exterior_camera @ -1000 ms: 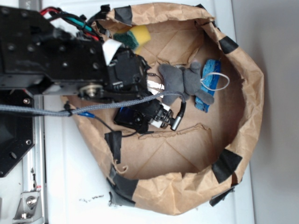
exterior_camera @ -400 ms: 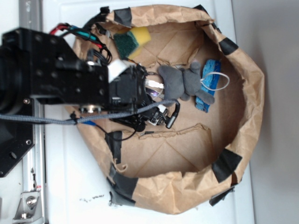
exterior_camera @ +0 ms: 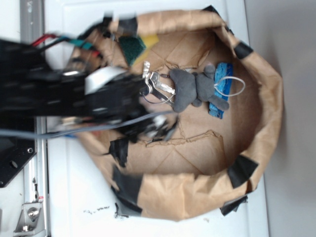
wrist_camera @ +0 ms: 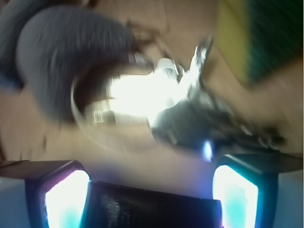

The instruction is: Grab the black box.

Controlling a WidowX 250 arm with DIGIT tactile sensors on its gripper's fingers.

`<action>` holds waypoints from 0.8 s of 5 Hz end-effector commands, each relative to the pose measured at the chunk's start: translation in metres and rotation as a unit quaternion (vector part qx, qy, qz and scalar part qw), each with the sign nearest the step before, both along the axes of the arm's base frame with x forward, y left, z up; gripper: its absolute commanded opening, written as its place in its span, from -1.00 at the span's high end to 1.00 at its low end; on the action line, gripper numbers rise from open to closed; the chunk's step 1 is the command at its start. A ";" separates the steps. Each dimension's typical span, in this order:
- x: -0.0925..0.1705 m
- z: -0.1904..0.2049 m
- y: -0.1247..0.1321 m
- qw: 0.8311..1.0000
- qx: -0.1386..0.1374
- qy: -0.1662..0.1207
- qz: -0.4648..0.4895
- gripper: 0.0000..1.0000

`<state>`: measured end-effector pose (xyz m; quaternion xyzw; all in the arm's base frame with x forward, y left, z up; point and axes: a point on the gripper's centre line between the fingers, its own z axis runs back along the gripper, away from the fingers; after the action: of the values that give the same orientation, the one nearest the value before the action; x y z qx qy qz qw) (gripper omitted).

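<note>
The arm [exterior_camera: 64,98] reached in from the left edge of the exterior view, lying roughly level across the rim of the brown paper basin [exterior_camera: 266,98] and heavily motion-blurred, with a grey braided cable [exterior_camera: 29,132] trailing beneath it. The basin sat on the white counter [exterior_camera: 74,197], its crumpled rim patched with black tape [exterior_camera: 241,170]. Inside, against the far wall, lay a yellow and green sponge [exterior_camera: 136,47]; near the middle lay a grey plush toy [exterior_camera: 190,89], touching a blue object [exterior_camera: 221,89] with a white loop on it. Just beside the toy's left side was a shiny bunch of keys [exterior_camera: 160,88], catching bright glare. The gripper [exterior_camera: 148,106] was at the arm's tip, just left of the toy, too smeared in this view to read. In the wrist view the two fingers [wrist_camera: 64,194] showed at the lower corners, well apart, so the gripper stood wide with nothing clamped between them. The bunch of keys [wrist_camera: 199,121] lay ahead of the gap, dark and glossy with strong white reflection, beside the plush toy [wrist_camera: 61,47]; whether the fingers touched it could not be told through the blur.
</note>
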<state>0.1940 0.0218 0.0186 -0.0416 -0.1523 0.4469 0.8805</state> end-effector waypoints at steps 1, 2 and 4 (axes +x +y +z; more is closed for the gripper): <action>-0.036 -0.004 0.008 0.999 -0.035 0.034 0.024 1.00; -0.006 0.006 0.009 0.998 -0.046 0.030 0.026 1.00; 0.021 0.048 0.016 0.996 -0.074 0.017 0.053 1.00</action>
<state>0.2135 0.0203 0.0586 -0.0841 -0.0882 0.4921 0.8620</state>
